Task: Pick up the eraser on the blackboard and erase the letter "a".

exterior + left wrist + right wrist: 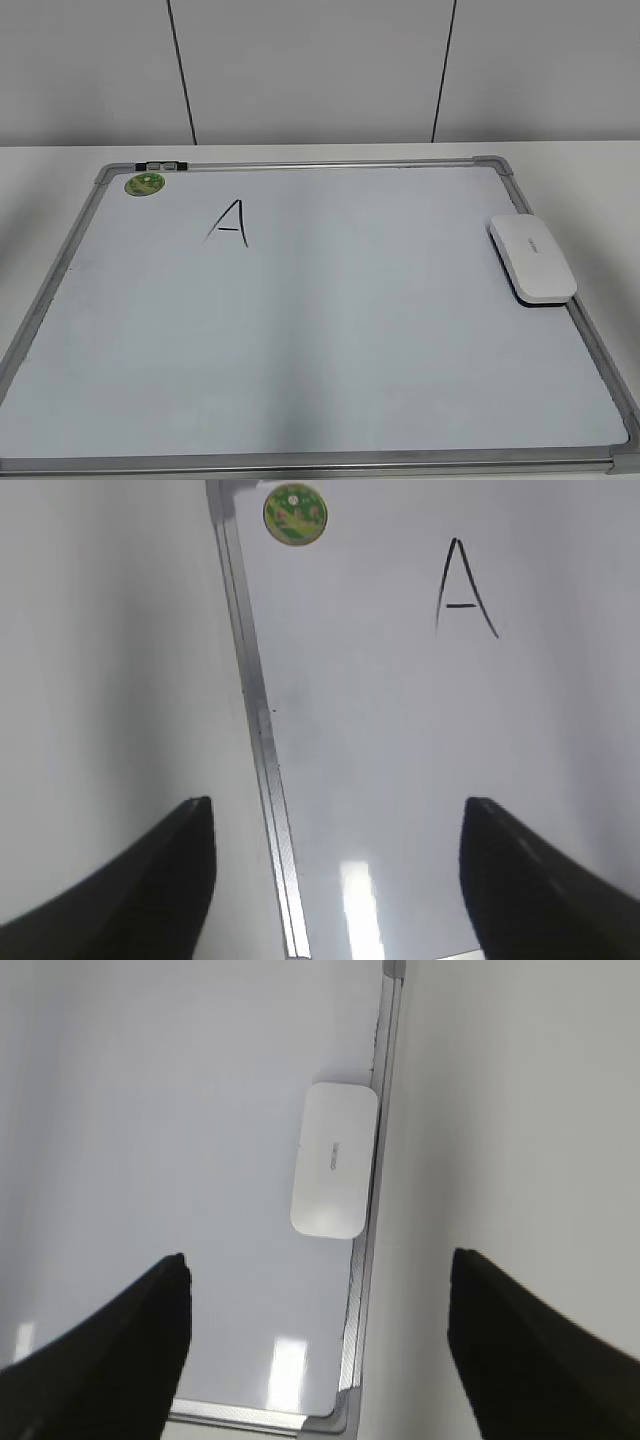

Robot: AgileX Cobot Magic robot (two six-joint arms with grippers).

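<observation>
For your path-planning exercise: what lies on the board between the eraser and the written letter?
Nothing: between the eraser and the capital letter "A" the whiteboard surface is bare, as the exterior view shows.

We read a black handwritten capital "A" (229, 222) on the pale silver-framed whiteboard (330, 350); the grey print on the white plastic eraser (335, 1158) is too small.

Whiteboard (330, 340) flat on table (50, 180), filling most of exterior frame. Eraser (532, 258) on board at right edge, partly over frame rail, mid-right of frame. Capital "A" (229, 223) on board, upper left of centre. Round magnet (145, 184) in board's upper-left corner, left of "A". Wall (320, 70) behind table, along top.
</observation>
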